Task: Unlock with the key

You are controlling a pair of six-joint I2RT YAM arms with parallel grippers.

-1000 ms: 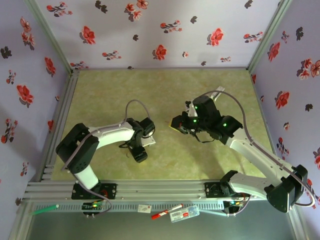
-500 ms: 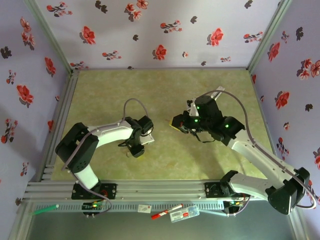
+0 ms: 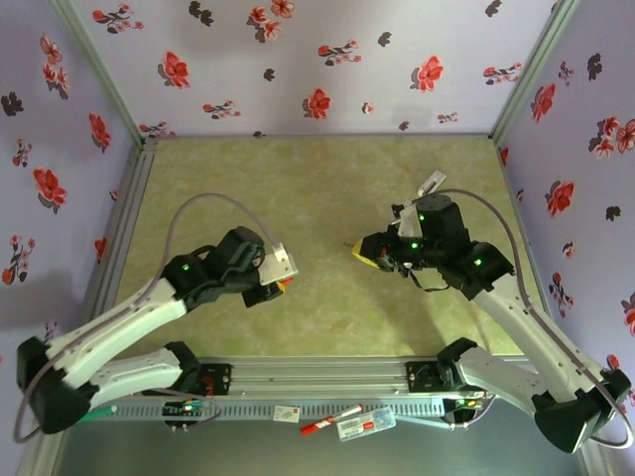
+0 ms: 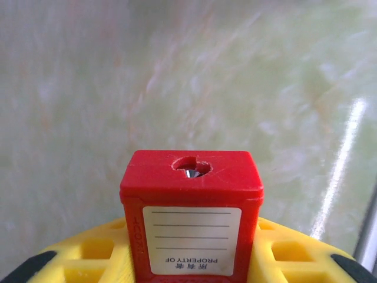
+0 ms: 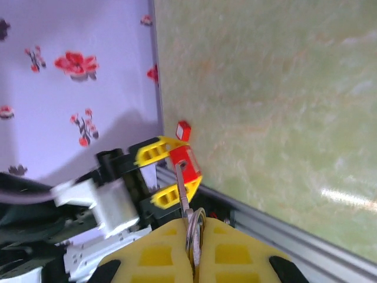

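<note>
Lifting the red padlock (image 4: 191, 218) off the table (image 3: 298, 169) is what's just happened. A second ago the left arm was folded over the near-middle of the table with its jaws wider and pointing down. Now the arm is stretched out and the left gripper (image 3: 275, 285) is clamped on the lock body, held up over the table's middle, a bit toward the near edge. In the left wrist view the yellow fingers (image 4: 283, 253) flank the lock on both sides, label toward the camera, keyhole (image 4: 191, 166) on the free end facing outward.

The right gripper (image 3: 363, 254) is closed on the key (image 5: 182, 190), pinching it at the head with the ring (image 5: 195, 231) between the pads and the blade sticking out forward. It has slid slightly toward the table's right edge since a second ago but still aims left. In the right wrist view the blade points roughly at the held lock.

So both parts are in hand and roughly facing each other, but well apart; the key is not in the keyhole yet. My guess at what comes next is bringing them together and lining the blade up with the slot. The keyhole is small, so any tilt of either part likely means a miss.
</note>
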